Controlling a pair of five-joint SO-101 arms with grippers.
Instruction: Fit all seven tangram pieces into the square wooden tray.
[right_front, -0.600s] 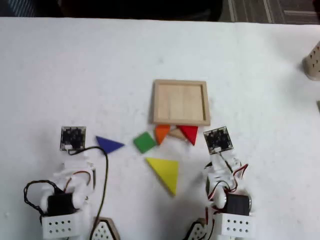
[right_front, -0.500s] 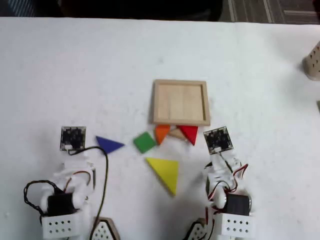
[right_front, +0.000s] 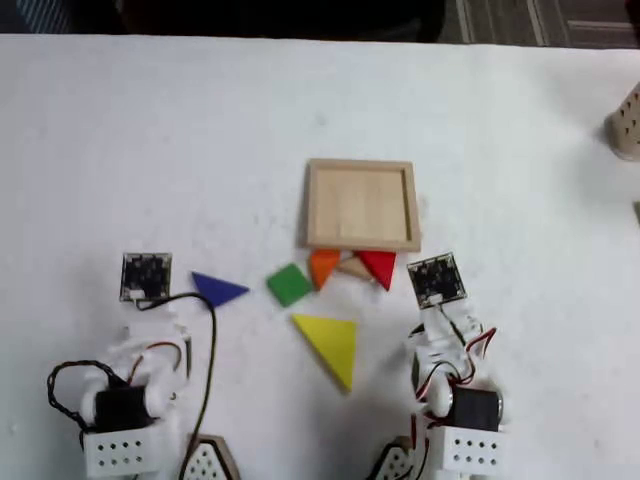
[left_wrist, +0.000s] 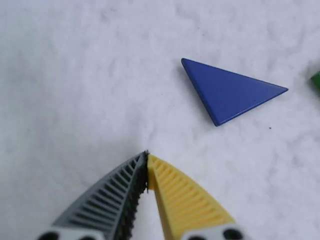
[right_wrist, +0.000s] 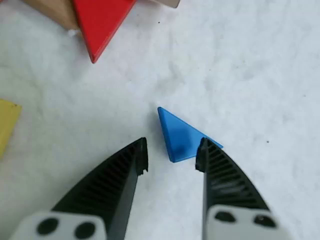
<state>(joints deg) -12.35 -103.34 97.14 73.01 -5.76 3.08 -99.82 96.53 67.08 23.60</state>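
Observation:
The square wooden tray (right_front: 360, 166) lies in the middle of the white table with nothing in it. Against its near edge lie an orange piece (right_front: 323, 267), a tan piece (right_front: 352, 267) and a red triangle (right_front: 379, 266) (right_wrist: 100, 22). A green square (right_front: 288, 284) and a dark blue triangle (right_front: 218, 289) (left_wrist: 227, 91) lie further left, a large yellow triangle (right_front: 332, 345) nearer. My left gripper (left_wrist: 147, 165) is shut, short of the dark blue triangle. My right gripper (right_wrist: 171, 155) is open around the corner of a small light blue triangle (right_wrist: 178, 134).
A perforated tan object (right_front: 625, 122) stands at the table's right edge. A black cable (right_front: 208, 375) runs beside the left arm's base. A sliver of the yellow triangle (right_wrist: 7, 122) shows in the right wrist view.

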